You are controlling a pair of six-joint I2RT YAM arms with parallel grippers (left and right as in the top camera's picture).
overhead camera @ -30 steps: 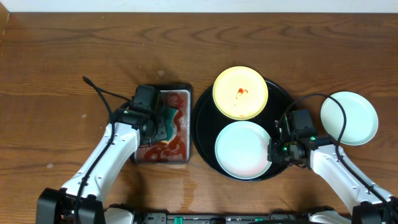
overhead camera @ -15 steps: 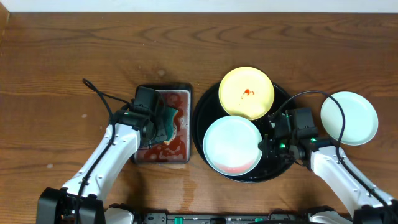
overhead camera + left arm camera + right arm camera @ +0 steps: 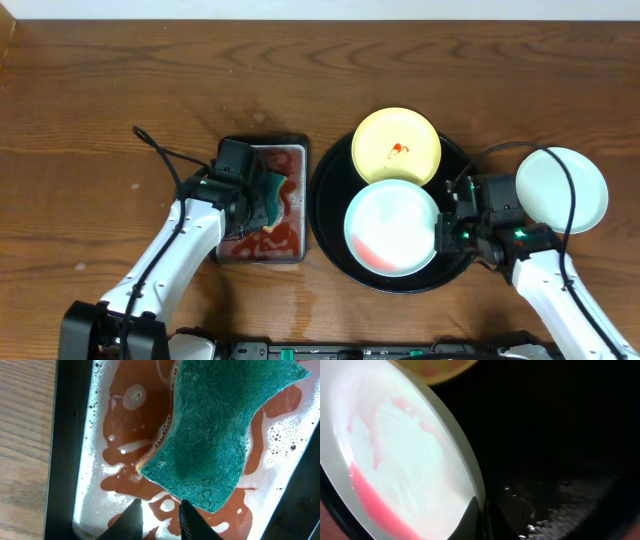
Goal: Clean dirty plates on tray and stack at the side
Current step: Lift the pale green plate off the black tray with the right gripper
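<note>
Right of centre on the wooden table (image 3: 100, 100) sits the black tray (image 3: 325, 200), carrying two of the three plates. The yellow plate (image 3: 415, 140) lies at its far side with a small red smear (image 3: 396, 149) near the middle. The smeared mint-white plate (image 3: 385, 225) lies nearer, its far rim touching or just overlapping the yellow one, with red pooled along its lower left edge. The right end effector (image 3: 447, 232) is pressed together on this plate's right rim. The other mint-white plate (image 3: 590, 185) rests on the table just beside the tray's right edge.

The left end effector (image 3: 159, 515) hangs over the small metal tray (image 3: 70, 435) of red liquid. Its fingers stand slightly apart, and a green sponge (image 3: 210, 435) lies just past the tips — whether they nip it I cannot tell.
</note>
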